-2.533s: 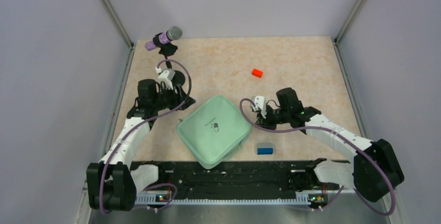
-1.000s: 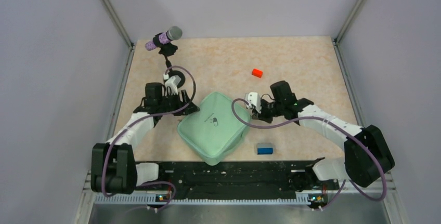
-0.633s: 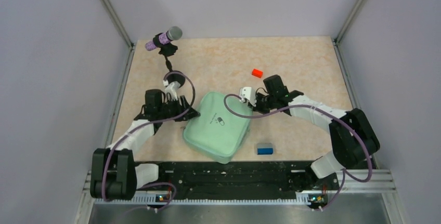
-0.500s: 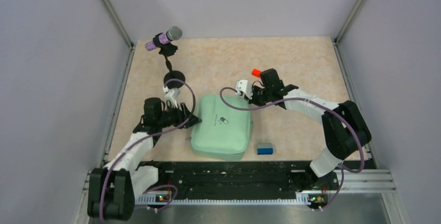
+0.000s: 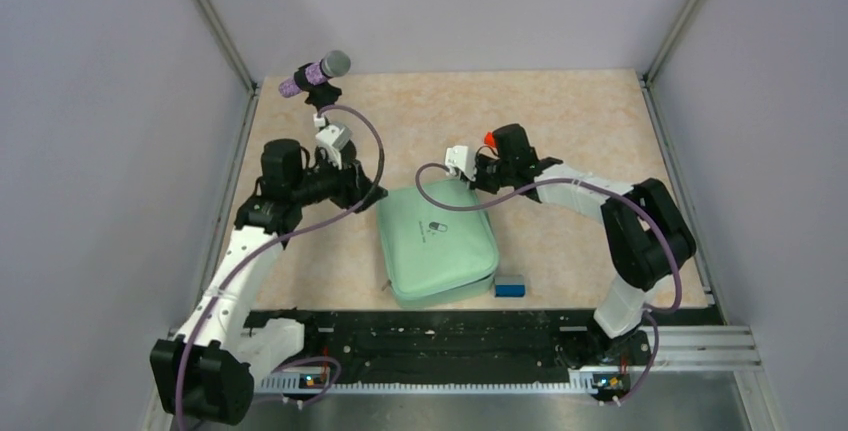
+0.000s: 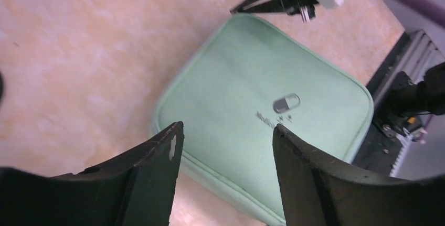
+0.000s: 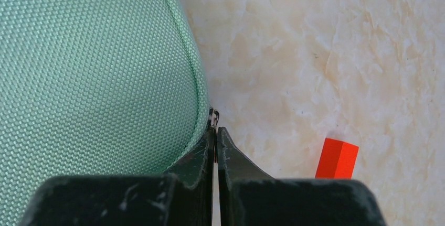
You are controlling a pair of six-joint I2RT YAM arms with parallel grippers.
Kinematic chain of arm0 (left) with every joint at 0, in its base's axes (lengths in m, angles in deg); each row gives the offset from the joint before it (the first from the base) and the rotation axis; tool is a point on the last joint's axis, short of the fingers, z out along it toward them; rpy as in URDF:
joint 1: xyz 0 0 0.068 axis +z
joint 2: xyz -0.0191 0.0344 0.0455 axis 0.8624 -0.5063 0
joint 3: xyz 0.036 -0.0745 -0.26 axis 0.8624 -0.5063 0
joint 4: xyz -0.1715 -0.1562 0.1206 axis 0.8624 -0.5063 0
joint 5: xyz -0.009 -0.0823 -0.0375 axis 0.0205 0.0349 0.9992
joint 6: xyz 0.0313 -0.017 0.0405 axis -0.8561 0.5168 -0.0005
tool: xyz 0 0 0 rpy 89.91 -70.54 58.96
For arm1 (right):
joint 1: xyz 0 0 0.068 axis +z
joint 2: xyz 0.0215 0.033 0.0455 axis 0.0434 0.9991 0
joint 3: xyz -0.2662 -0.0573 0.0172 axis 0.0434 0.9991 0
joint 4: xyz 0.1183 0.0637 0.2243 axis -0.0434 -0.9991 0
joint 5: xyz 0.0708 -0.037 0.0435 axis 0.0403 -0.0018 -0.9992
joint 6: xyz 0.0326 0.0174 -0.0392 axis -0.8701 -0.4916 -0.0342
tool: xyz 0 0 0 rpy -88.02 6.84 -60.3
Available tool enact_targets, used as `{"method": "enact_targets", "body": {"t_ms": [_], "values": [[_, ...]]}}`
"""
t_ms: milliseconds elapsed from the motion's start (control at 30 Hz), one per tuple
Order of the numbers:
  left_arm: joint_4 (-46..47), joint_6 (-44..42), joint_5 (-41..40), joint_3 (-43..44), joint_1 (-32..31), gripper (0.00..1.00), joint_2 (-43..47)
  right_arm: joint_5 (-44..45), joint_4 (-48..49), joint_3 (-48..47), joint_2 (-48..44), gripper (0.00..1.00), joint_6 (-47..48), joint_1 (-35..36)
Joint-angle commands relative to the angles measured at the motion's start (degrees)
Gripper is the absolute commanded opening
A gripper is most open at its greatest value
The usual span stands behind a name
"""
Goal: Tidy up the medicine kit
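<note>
The medicine kit [image 5: 437, 243] is a mint-green square case with a dark pill icon, lying closed in the middle of the table. It fills the left wrist view [image 6: 262, 110] and the left of the right wrist view [image 7: 94, 63]. My right gripper [image 7: 215, 129] is shut on the kit's metal zipper pull [image 7: 213, 115] at its far right corner [image 5: 470, 183]. My left gripper [image 6: 225, 131] is open and empty, hovering left of and above the kit [image 5: 372, 191]. An orange-red block [image 7: 337, 158] lies just behind the right gripper. A blue block [image 5: 510, 287] lies at the kit's near right side.
A purple-and-grey microphone [image 5: 315, 75] on a black stand is at the far left corner. The black rail [image 5: 440, 336] runs along the near edge, close to the kit. Grey walls enclose the table on three sides.
The kit has turned counterclockwise and slid right toward the blue block as my right gripper swung far and left with the zipper pull. My left gripper has lifted away from the kit's left edge.
</note>
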Motion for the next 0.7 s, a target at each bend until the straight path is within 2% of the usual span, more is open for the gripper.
{"method": "enact_targets", "body": {"t_ms": [0, 167, 267, 433, 533, 667], "values": [[0.2, -9.4, -3.9, 6.2, -0.5, 0.68, -7.8, -5.1, 2.6, 1.7, -4.2, 0.00, 4.0, 0.8], [9.7, -1.7, 1.0, 10.8, -3.1, 0.68, -24.8, -7.8, 3.7, 4.5, -6.6, 0.00, 6.2, 0.8], [14.2, -2.6, 0.3, 12.6, -7.3, 0.68, -31.0, -8.3, 3.7, 5.2, -7.1, 0.00, 6.2, 0.9], [14.2, -3.2, -0.3, 17.1, -12.0, 0.66, -39.2, -8.7, 3.7, 6.2, -7.6, 0.00, 6.8, 0.9], [13.0, -4.1, 1.4, 19.0, -13.4, 0.55, -43.0, -9.0, 3.7, 6.4, -7.7, 0.00, 6.8, 0.8], [10.8, -5.0, 5.3, 21.5, -13.5, 0.30, -47.2, -8.4, 3.7, 6.8, -7.6, 0.00, 7.1, 0.8]]}}
